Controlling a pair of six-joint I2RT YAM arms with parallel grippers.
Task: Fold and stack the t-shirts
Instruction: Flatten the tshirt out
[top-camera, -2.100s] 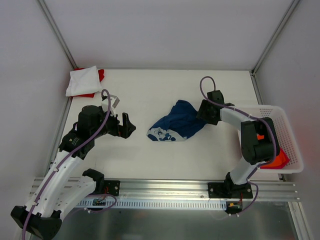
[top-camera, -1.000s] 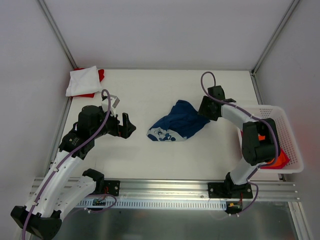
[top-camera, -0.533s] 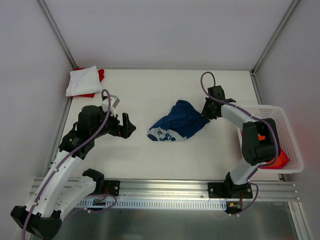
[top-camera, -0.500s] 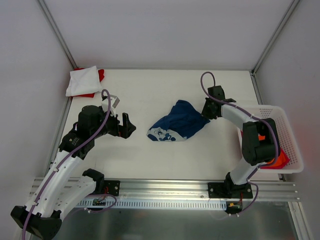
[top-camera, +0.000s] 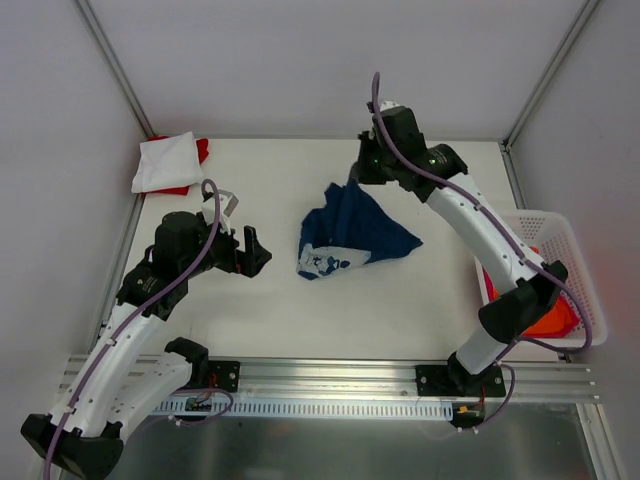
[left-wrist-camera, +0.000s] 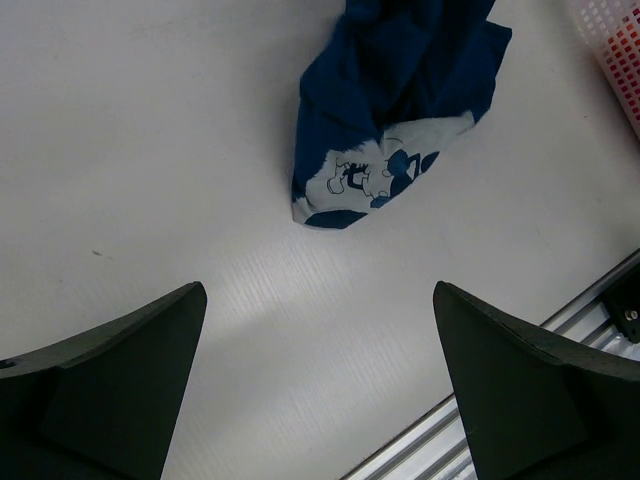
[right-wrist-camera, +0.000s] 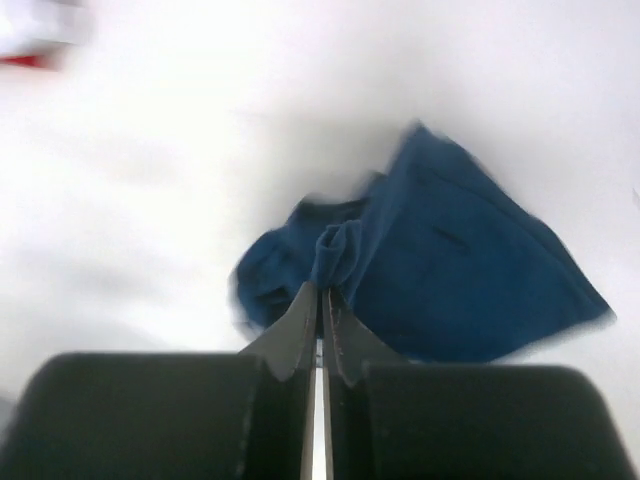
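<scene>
First, at the far-left corner of the table (top-camera: 280, 320): white shirt (top-camera: 162, 162) folded on top of a red shirt (top-camera: 201, 150), well apart from both arms. Next along, left pincer (top-camera: 256, 250) released, jaws spread wide and holding nothing, hovering over bare tabletop. Seen from its own wrist camera, navy shirt (left-wrist-camera: 395, 110) ahead and a little to the right, apart from the fingers (left-wrist-camera: 110, 385). Then mid-table, that navy shirt bunched rather than spread, pale print (top-camera: 322, 262) at the near-left end resting on the surface, cloth sloping up from there toward the far right. Long axis therefore running from the near-left print end to the far-right peak. At that peak, right pincer (top-camera: 366, 172) clenched on a fold of the navy cloth, jaws pressed together in the blurred wrist view with the fabric draping away below. Farthest right, white basket (top-camera: 588, 300) with an orange shirt (top-camera: 556, 318) inside. Judging from this: spreading step in hand, folding of this one not yet begun. Probably calls for a second grip on the low print end, nearer the left pincer than the right, reached by going rightward and down.
</scene>
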